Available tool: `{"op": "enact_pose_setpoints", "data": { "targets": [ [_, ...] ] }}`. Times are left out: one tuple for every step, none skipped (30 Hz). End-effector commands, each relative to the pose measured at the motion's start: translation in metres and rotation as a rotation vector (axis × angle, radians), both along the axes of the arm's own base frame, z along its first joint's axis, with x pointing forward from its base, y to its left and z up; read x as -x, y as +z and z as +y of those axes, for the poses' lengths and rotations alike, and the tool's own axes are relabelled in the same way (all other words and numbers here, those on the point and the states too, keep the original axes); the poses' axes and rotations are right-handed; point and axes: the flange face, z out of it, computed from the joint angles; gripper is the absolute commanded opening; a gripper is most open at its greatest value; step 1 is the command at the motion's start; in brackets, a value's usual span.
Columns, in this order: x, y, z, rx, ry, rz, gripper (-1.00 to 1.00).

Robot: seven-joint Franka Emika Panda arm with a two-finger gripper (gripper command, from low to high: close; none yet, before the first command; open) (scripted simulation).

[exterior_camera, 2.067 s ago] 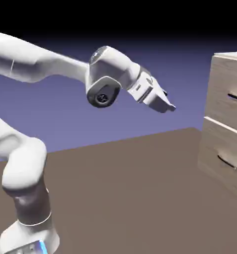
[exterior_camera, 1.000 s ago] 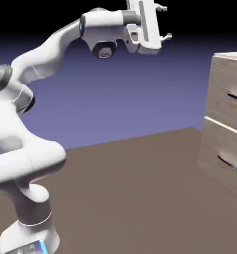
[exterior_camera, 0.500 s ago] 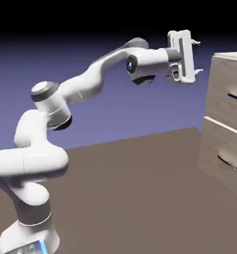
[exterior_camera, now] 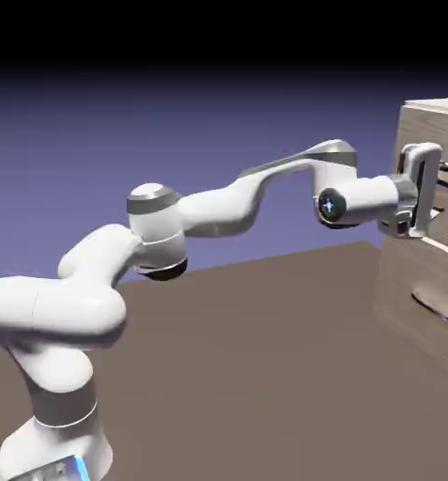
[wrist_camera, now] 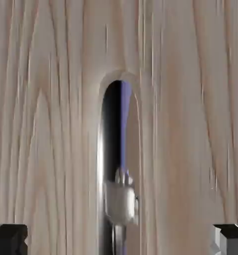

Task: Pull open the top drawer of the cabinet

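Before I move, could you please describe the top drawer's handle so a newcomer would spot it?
Find the cabinet on the exterior view's right. Its slim curved handle lies between the open gripper's fingertips, above the lower drawer's matching handle.

Exterior view. Below the claw [exterior_camera: 440,191]: lower drawer front [exterior_camera: 401,287], light beige wood grain, pale strip along its upper edge. Its slim bar handle [exterior_camera: 437,308] also below the claw, curved, dark with bright glints. Lower down and out toward the exterior view's left from the claw: the surface [exterior_camera: 246,385], plain brown, its far edge slanting up toward the exterior view's right. Behind the claw and out to the exterior view's left: plain backdrop [exterior_camera: 77,141], blue-violet, deepening to black above the claw's height.
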Motion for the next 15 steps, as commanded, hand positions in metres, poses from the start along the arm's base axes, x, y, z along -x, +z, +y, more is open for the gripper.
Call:
{"op": "enact_pose_setpoints", "data": {
  "targets": [
    [-0.006, 0.000, 0.000, 0.000, 0.000, 0.000, 0.00],
    [-0.008, 0.000, 0.000, 0.000, 0.000, 0.000, 0.00],
    [-0.008, 0.000, 0.000, 0.000, 0.000, 0.000, -1.00],
    [-0.008, 0.000, 0.000, 0.000, 0.000, 0.000, -1.00],
    [-0.002, 0.000, 0.000, 0.000, 0.000, 0.000, -1.00],
    [0.004, 0.000, 0.000, 0.000, 0.000, 0.000, -1.00],
    [0.011, 0.000, 0.000, 0.000, 0.000, 0.000, -1.00],
    [0.018, 0.000, 0.000, 0.000, 0.000, 0.000, -1.00],
    [0.025, 0.000, 0.000, 0.000, 0.000, 0.000, -1.00],
    [0.032, 0.000, 0.000, 0.000, 0.000, 0.000, -1.00],
    [0.040, 0.000, 0.000, 0.000, 0.000, 0.000, -1.00],
    [0.047, 0.000, 0.000, 0.000, 0.000, 0.000, -1.00],
    [0.055, 0.000, 0.000, 0.000, 0.000, 0.000, -1.00],
    [0.063, 0.000, 0.000, 0.000, 0.000, 0.000, -1.00],
    [0.071, 0.000, 0.000, 0.000, 0.000, 0.000, -1.00]
  ]
}}
